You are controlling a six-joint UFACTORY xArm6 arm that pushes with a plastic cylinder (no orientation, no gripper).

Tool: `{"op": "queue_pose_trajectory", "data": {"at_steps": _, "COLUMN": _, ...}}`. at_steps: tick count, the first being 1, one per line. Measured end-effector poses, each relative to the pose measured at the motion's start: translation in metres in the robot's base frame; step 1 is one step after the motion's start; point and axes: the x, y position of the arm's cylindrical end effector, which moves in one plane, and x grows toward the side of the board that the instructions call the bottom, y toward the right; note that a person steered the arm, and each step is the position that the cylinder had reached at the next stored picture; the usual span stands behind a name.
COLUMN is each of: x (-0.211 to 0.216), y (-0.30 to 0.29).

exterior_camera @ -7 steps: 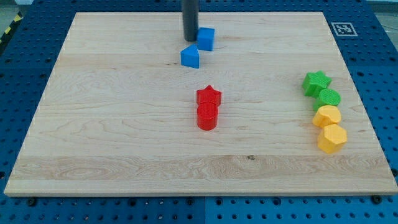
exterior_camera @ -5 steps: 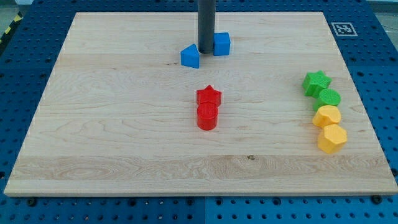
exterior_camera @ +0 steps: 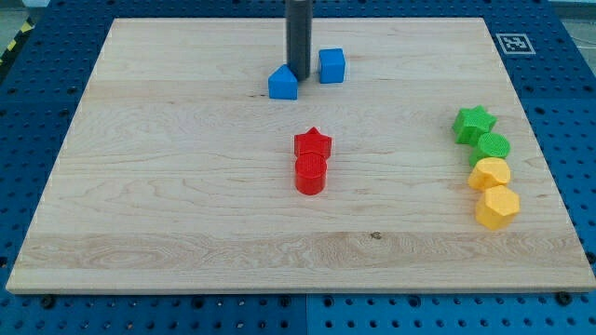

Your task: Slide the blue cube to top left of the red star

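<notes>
My tip (exterior_camera: 299, 76) between 2 blue blocks — rod top cut off

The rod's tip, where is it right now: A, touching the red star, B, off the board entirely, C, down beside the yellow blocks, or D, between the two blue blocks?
D: my tip sits between the blue cube on the view's right and the other blue block on its left, well above the red star.
</notes>
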Motion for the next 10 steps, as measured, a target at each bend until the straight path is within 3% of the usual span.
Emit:
{"op": "queue_pose_trajectory", "data": {"at_steps": 1, "x": -0.055, "y": -0.004}}
{"op": "queue_pose_trajectory", "data": {"at_steps": 2, "x": -0.079, "y": 0.021}}
{"op": "queue_pose_trajectory", "data": {"at_steps": 3, "x": -0.055, "y": 0.054}}
{"op": "queue_pose_trajectory", "data": {"at_steps": 5, "x": 0.047, "y": 0.056}}
{"op": "queue_pose_trajectory", "data": {"at_steps": 6, "x": 0.037, "y": 0.057}}
{"op": "queue_pose_trajectory", "data": {"at_steps": 7, "x": 0.018, "y": 0.094}}
{"op": "queue_pose_trajectory", "data": {"at_steps": 8, "x": 0.061, "y": 0.129}}
{"op": "queue_pose_trajectory", "data": {"at_steps": 9, "x": 0.1, "y": 0.101}}
{"op": "queue_pose_trajectory", "data": {"at_steps": 10, "x": 0.1, "y": 0.048}}
